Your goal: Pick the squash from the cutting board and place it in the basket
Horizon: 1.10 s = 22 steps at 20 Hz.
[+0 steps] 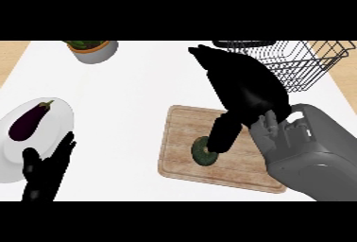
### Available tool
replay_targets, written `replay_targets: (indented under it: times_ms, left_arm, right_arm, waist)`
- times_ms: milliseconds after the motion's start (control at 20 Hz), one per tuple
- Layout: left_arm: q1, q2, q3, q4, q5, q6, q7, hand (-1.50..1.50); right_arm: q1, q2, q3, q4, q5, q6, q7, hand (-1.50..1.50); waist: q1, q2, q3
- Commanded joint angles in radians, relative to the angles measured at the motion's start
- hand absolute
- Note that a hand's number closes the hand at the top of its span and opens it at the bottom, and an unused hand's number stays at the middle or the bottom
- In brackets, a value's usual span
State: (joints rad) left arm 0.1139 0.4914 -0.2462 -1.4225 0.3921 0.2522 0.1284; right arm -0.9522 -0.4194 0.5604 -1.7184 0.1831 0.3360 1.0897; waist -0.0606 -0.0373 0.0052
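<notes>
1. Squash [203, 152]: lay on the cutting board [182, 142], lower centre of frame, half hidden under a thumb.
2. Right hand [244, 92]: hung over it, centre right, fingers stretched toward upper frame, nothing held yet.
3. Risk: round and low, likely to roll or slide off the board if only nudged from one side.
4. Basket [307, 61]: upper right; wire rim could catch a low carry.
5. Left hand [43, 172]: open, resting lower left beside plate [61, 124] with eggplant [29, 121].
</notes>
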Motion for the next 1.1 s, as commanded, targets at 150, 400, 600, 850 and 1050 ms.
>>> replay_targets:
  times_ms: [150,400,600,850,1050]
  left_arm:
    - [0.031,-0.031,-0.035,0.028,-0.002,-0.004,0.042,0.0]
    - [0.025,-0.032,-0.045,-0.014,-0.01,-0.006,0.071,0.0]
    - [0.06,-0.068,-0.065,0.063,-0.044,-0.01,0.003,0.0]
    - [0.027,-0.046,-0.044,-0.041,-0.035,0.004,0.085,0.0]
    - [0.008,-0.027,-0.001,0.056,-0.021,-0.056,0.034,0.0]
  right_arm:
    - [-0.047,-0.076,-0.032,-0.129,-0.208,0.165,0.299,-1.5]
    - [-0.005,-0.109,-0.014,-0.17,-0.229,0.09,0.323,-1.5]
    - [0.049,-0.121,0.001,-0.189,-0.196,0.029,0.28,-1.5]
    - [0.116,-0.072,0.081,-0.222,-0.087,-0.034,0.294,-1.5]
    - [0.166,-0.044,0.14,-0.212,-0.02,-0.049,0.294,-1.5]
  waist:
    - [0.003,0.012,-0.009]
    - [0.035,0.024,-0.007]
    - [0.039,0.03,-0.007]
    - [0.055,0.03,-0.006]
    - [0.049,0.031,-0.007]
